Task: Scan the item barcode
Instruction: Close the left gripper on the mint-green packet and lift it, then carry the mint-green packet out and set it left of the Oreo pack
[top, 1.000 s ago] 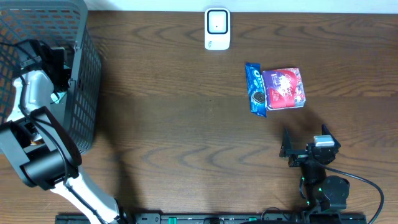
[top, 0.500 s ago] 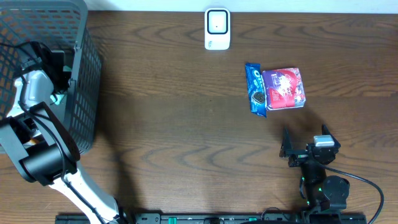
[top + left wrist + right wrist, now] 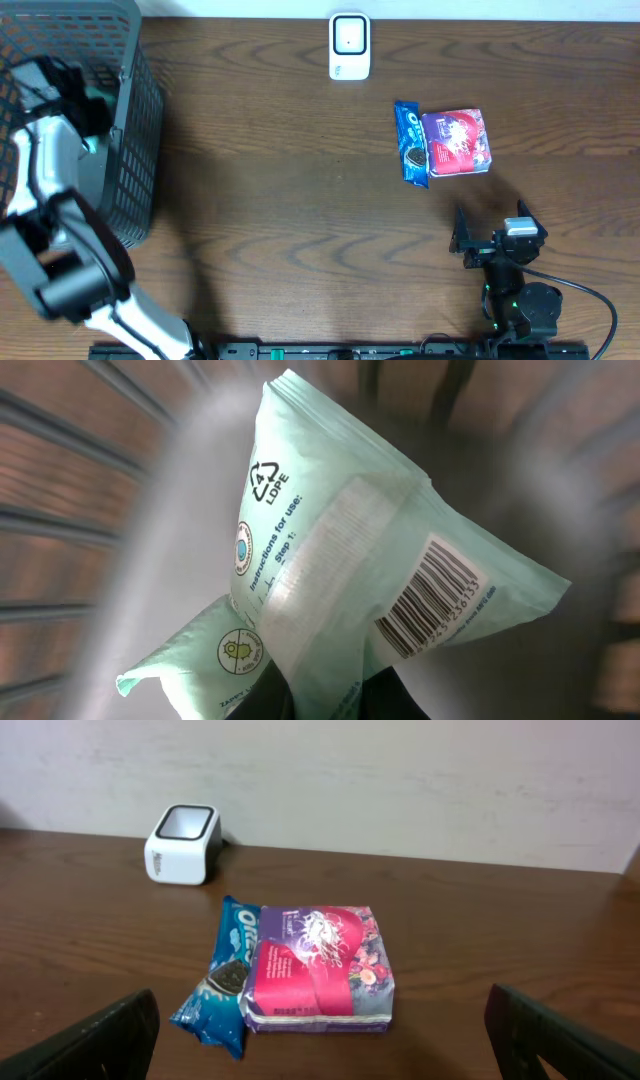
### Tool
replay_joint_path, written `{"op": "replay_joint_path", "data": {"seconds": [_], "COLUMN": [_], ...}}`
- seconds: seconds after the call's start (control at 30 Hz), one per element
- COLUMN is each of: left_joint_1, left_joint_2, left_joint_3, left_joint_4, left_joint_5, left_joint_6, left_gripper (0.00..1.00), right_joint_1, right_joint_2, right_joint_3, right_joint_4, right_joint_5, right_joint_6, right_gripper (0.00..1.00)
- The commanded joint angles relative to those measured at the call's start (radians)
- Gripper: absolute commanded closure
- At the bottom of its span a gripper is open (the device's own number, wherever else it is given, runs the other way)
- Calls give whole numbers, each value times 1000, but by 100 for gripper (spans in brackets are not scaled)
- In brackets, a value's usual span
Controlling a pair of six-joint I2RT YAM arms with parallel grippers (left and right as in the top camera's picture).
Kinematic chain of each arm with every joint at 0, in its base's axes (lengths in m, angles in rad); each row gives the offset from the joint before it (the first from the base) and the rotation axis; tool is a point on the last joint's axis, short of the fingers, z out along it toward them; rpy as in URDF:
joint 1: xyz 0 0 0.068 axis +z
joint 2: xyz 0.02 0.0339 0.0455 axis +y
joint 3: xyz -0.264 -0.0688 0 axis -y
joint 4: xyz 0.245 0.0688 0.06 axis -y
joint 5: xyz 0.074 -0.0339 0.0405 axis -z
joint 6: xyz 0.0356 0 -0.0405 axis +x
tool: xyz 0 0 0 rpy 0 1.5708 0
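Left fingers point(image 3: 275, 705) closed on mint-green packet point(image 3: 340, 560); print reads "LDPE", "Instructions for use: Step 1"; barcode point(image 3: 435, 600) visible. Right fingers point(image 3: 100, 1040) wide open, empty. Oreo pack point(image 3: 225, 975) touches pink packet point(image 3: 320, 970) on desk point(image 3: 500, 920).

basket point(image 3: 130, 120) at the bench's point(image 3: 300, 220) left end, a pouch point(image 3: 340, 590) held inside it; scanner point(image 3: 350, 46) at the far edge, mid-bench; right of centre, oreo packet point(image 3: 409, 142) touching a flat pack's point(image 3: 456, 142) left side.

Basket mesh point(image 3: 60, 470) behind the mint pouch point(image 3: 330, 560) is blurred.
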Motion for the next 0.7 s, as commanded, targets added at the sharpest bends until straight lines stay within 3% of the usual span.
{"op": "replay_joint_path", "data": {"seconds": [0.0,0.2,0.4,0.53,0.67], "left_joint_1": [-2,-2,-21,-135,-372], "left_joint_2": [-217,-454,-641,-681,-665], "left_joint_3": [15,15,15,15,15], "left_joint_4": [21,32,68,145,158], "left_joint_5": [13,29,322,510,517], "left_joint_6": [-222,-381,-611,-690,-694], "left_gripper": [93,92,93,93,93], "right_joint_1": [6,6,6,6,6], "right_joint_2": [-6,-6,-6,-6,-6], "right_joint_3": [-2,-2,-2,-2,-2], "right_joint_4": [-3,-3,-3,-3,-3], "right_joint_5": [-2,-2,-2,-2,-2], "right_joint_6": [-1,-1,-1,-1,-1], "right_gripper": [1,1,1,1,1]}}
